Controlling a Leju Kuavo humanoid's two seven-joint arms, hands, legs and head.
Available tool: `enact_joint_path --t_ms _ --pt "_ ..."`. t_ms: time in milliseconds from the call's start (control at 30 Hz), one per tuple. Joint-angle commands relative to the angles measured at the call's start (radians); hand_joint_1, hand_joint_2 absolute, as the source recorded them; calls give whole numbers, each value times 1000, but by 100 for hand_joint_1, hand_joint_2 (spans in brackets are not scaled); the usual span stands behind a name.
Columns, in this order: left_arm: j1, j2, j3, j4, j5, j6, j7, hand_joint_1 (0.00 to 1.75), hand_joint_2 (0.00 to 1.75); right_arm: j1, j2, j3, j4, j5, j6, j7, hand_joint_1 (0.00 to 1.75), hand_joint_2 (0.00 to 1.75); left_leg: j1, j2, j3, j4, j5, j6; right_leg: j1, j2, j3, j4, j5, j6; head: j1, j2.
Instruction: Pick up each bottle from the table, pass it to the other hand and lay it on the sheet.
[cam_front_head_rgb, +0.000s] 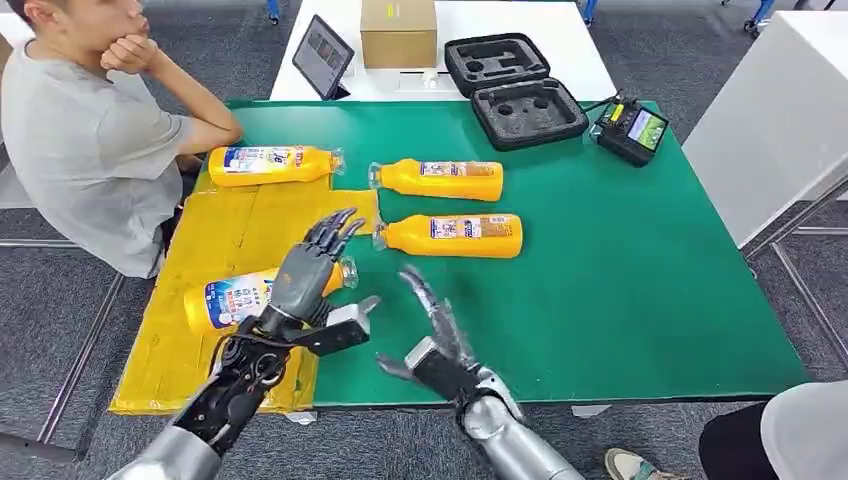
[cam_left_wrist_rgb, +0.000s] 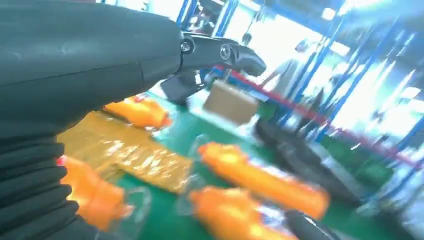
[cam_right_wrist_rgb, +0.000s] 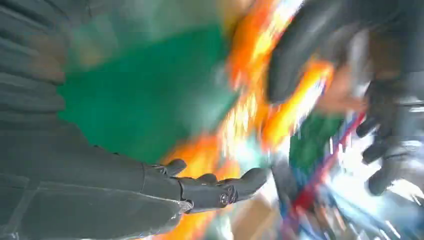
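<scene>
Four orange bottles (cam_front_head_rgb: 455, 235) bear unreadable blue-white labels (cam_front_head_rgb: 457, 227).

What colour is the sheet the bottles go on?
Yellow sheet, clearest in the head view.

We take the cardboard box (cam_front_head_rgb: 398, 32) on the white table (cam_front_head_rgb: 560, 45) as our landmark. Just left of it a tablet (cam_front_head_rgb: 322, 56) stands propped at a tilt. To its right an open black foam-lined case (cam_front_head_rgb: 515, 88) lies partly over the edge of the green table (cam_front_head_rgb: 640, 270). Farther right of the box sits a black device with a lit screen (cam_front_head_rgb: 630, 128). Well to the left of the box a person in a grey shirt (cam_front_head_rgb: 85, 140) sits, chin on hand.
</scene>
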Motion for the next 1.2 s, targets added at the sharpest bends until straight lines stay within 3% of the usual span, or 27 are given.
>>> enact_joint_path --t_ms 33,133,167,200,233,267,367,400,600,767,1200 --pt "19 54 -87 -78 14 2 -6 0 0 -59 -57 89 71 16 -45 1 0 175 0 1 4 -1 -2 -1 0 2 4 -1 -1 -1 0 0" --pt "19 54 -87 -78 14 2 -6 0 0 -59 -57 89 71 16 -45 1 0 175 0 0 4 0 -2 -2 0 1 4 0 -1 -1 0 0" --pt "29 59 -93 -102 62 15 -23 0 0 -90 -47 62 169 132 -178 1 0 175 0 0 3 0 -1 -1 0 1 3 0 -1 -1 0 0" --pt "38 59 -95 -118 84 26 -28 0 0 -88 -43 -28 166 235 -178 1 0 175 0 0 5 0 -2 -2 0 2 4 0 -2 -1 0 0" --pt "55 64 -111 -150 116 72 -31 0 0 -74 -17 -217 145 489 -178 18 0 175 0 0 3 0 -1 -1 0 1 2 -1 0 -1 0 0" --pt "73 66 -122 -190 156 112 -31 0 0 -77 -29 -299 119 608 -178 51 0 175 0 1 5 0 -2 -2 0 2 4 0 -1 -1 0 0" --pt "94 80 -175 -257 283 234 -31 0 0 -130 -59 -446 166 793 -178 94 0 175 -1 -2 2 0 -1 -1 -1 -1 1 0 -1 0 0 0" --pt "104 73 -162 -268 292 234 -31 0 175 -143 -70 -457 182 814 -178 111 0 175 -1 -2 4 0 -2 -1 -1 0 4 1 -2 -1 -1 0" --pt "135 54 -166 -311 388 234 -31 0 175 -317 -159 -501 464 853 -175 144 0 175 -1 -1 4 1 -2 0 -1 1 4 0 -1 0 0 0" --pt "120 22 -166 -348 421 234 -31 0 175 -402 -194 -461 535 883 -126 189 0 175 -3 -3 0 2 1 2 -3 -1 1 1 1 2 0 0" --pt "126 -8 -143 -398 396 234 -31 0 175 -428 -168 -446 525 832 -170 111 0 175 -3 0 2 1 0 1 -2 1 2 0 1 2 0 0"
